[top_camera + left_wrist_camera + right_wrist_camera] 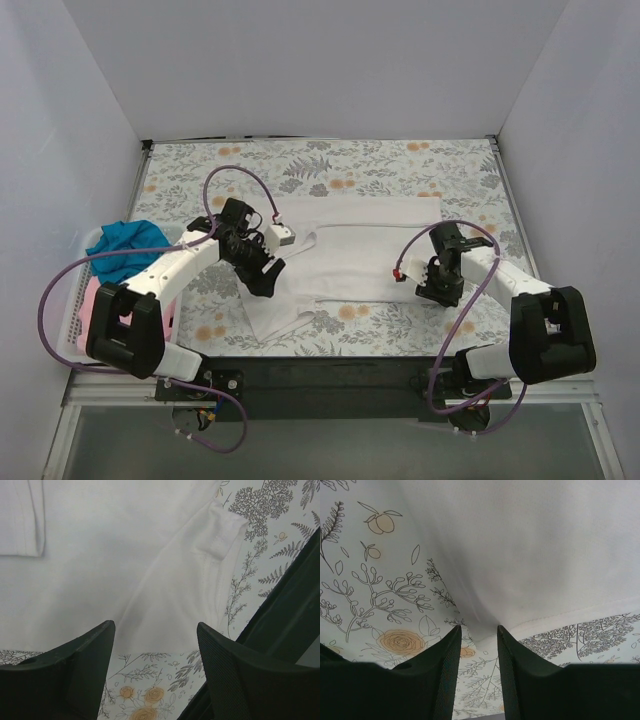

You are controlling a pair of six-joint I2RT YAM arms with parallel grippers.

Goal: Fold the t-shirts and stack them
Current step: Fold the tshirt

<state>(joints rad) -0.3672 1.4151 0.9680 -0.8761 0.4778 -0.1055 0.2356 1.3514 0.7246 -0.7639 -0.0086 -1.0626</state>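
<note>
I see the table under a floral table cover [400,165], grey leaves and orange blooms. Flat on it, about centre: one white t-shirt [350,250], spread wide, lower left part reaching toward the near edge. At the left edge, a white slotted basket [75,300] with a teal shirt [125,245] and a pink shirt [100,300] in it. I can't tell if the basket rests on the cover.

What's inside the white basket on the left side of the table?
A teal-blue t-shirt bunched on top, pink cloth showing below it. The left arm and those clothes hide whatever lies deeper in the basket.
</note>
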